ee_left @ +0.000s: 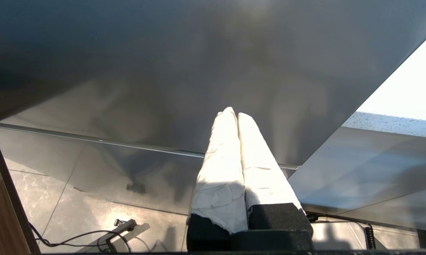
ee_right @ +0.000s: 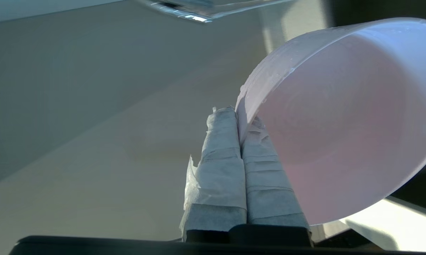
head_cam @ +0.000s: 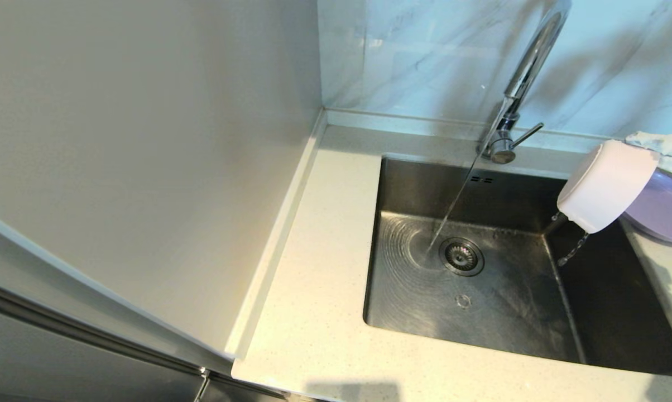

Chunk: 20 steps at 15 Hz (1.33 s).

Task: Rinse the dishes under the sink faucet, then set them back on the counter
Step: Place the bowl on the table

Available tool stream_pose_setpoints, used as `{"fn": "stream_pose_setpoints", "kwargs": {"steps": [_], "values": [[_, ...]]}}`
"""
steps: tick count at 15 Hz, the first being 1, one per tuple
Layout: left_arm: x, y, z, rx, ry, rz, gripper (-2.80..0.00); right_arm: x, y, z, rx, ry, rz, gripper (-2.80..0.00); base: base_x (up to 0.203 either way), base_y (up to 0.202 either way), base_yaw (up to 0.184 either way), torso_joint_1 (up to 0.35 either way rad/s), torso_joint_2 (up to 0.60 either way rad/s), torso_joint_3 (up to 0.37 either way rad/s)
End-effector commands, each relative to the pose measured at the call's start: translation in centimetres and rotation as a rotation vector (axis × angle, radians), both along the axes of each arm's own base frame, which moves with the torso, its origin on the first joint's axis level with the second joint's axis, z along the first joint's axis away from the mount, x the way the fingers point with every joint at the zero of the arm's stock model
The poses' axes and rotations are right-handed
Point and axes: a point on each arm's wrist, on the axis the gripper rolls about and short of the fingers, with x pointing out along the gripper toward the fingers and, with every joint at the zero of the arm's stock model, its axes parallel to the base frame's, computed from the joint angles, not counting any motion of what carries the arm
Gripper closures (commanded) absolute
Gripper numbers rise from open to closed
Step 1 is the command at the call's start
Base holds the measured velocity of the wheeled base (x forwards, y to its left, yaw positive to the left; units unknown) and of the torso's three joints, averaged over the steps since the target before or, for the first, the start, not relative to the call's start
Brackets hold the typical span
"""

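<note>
My right gripper (ee_right: 238, 115) is shut on the rim of the pale pink-white bowl (ee_right: 340, 124). In the head view the bowl (head_cam: 604, 184) hangs tilted on its side over the sink's right edge, held by the taped right gripper (head_cam: 646, 142). A trickle of water (head_cam: 573, 248) falls from it into the sink (head_cam: 514, 312). The lilac plate (head_cam: 662, 212) lies on the counter behind the bowl. The chrome faucet (head_cam: 528, 61) is running, and its stream (head_cam: 450, 215) lands beside the drain strainer (head_cam: 461, 255). My left gripper (ee_left: 233, 113) is shut on nothing, down by a grey cabinet front.
The speckled counter (head_cam: 313, 290) wraps the sink's left and front. A tall grey cabinet panel (head_cam: 146, 167) walls off the left side. Marble wall tiles (head_cam: 414, 56) stand behind the faucet. The faucet's lever (head_cam: 527, 135) sticks out to the right. A cable lies on the floor (ee_left: 75, 226).
</note>
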Motion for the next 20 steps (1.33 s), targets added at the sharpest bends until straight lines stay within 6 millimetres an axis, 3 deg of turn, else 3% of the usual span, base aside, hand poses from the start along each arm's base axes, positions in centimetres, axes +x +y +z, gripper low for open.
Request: {"fn": "stream_pose_setpoints", "kwargs": {"steps": [1,4,6,11,13,17,18,20], "values": [[0.0,0.0,0.0,0.000,0.000,0.000,0.00,-0.1,0.0,0.8,-0.001,-0.099,0.018,0.00,0.000,0.000,0.000,0.000,0.00,0.000],[0.0,0.0,0.0,0.000,0.000,-0.001,0.00,-1.0,-0.1,3.1,-0.039,-0.304,0.006,0.00,0.000,0.000,0.000,0.000,0.00,0.000],[0.0,0.0,0.0,0.000,0.000,-0.001,0.00,-1.8,-0.7,3.7,0.025,-0.381,-0.091,0.00,0.000,0.000,0.000,0.000,0.00,0.000],[0.0,0.0,0.0,0.000,0.000,0.000,0.00,-2.6,-0.6,4.0,0.176,-0.412,-0.108,0.00,0.000,0.000,0.000,0.000,0.00,0.000],[0.0,0.0,0.0,0.000,0.000,0.000,0.00,-2.6,-0.6,3.2,0.218,-0.370,-0.107,0.00,0.000,0.000,0.000,0.000,0.00,0.000],[0.0,0.0,0.0,0.000,0.000,0.000,0.00,-1.0,0.0,-1.0,0.201,-0.222,-0.035,0.00,0.000,0.000,0.000,0.000,0.00,0.000],[0.0,0.0,0.0,0.000,0.000,-0.001,0.00,-0.9,0.1,-1.2,0.170,-0.233,-0.027,0.00,0.000,0.000,0.000,0.000,0.00,0.000],[0.0,0.0,0.0,0.000,0.000,0.000,0.00,-1.5,0.2,1.0,0.139,-0.321,-0.019,0.00,0.000,0.000,0.000,0.000,0.00,0.000]]}}
